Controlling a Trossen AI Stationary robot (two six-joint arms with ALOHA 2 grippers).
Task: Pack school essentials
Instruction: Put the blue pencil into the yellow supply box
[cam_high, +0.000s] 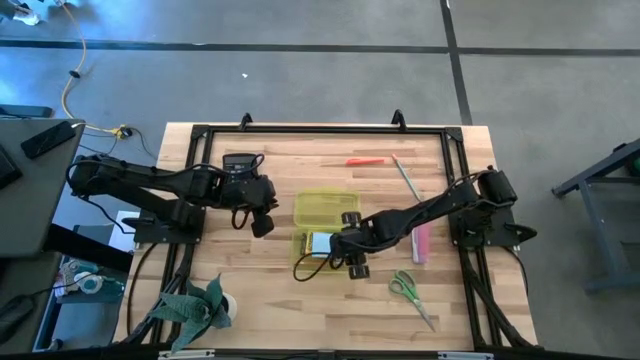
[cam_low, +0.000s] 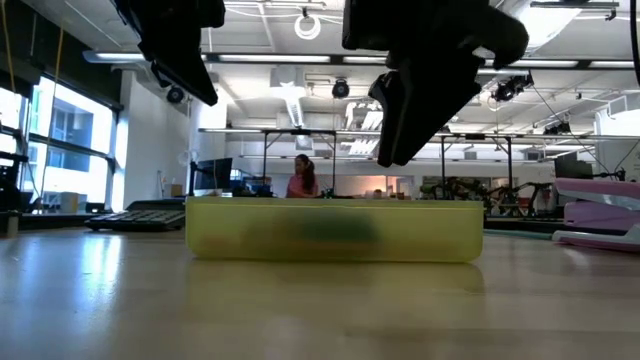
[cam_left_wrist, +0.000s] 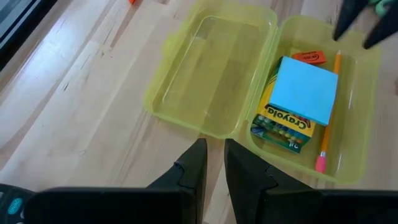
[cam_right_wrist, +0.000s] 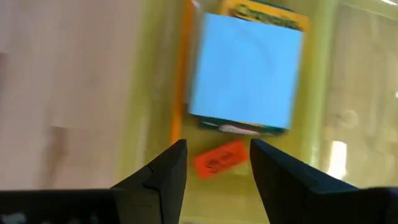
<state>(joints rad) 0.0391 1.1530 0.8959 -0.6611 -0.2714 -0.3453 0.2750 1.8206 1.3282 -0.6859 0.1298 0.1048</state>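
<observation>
Four items lie in the open yellow-green case (cam_left_wrist: 214, 124): sticky-note pad (cam_left_wrist: 306, 90) atop the crayon box (cam_left_wrist: 283, 127), orange pencil (cam_left_wrist: 328, 124) and orange eraser (cam_right_wrist: 219, 159) beside them. Right gripper (cam_right_wrist: 217, 165) hovers over the eraser, jaws parted, empty. Left gripper (cam_left_wrist: 214, 165) waits near the case's lid, nearly closed, empty. Scissors (cam_high: 410, 292) and red pen (cam_high: 365, 161) lie outside the case.

Sticky-note pad (cam_left_wrist: 305, 90) lies on crayon box (cam_left_wrist: 281, 127) inside case (cam_left_wrist: 186, 118).
</observation>
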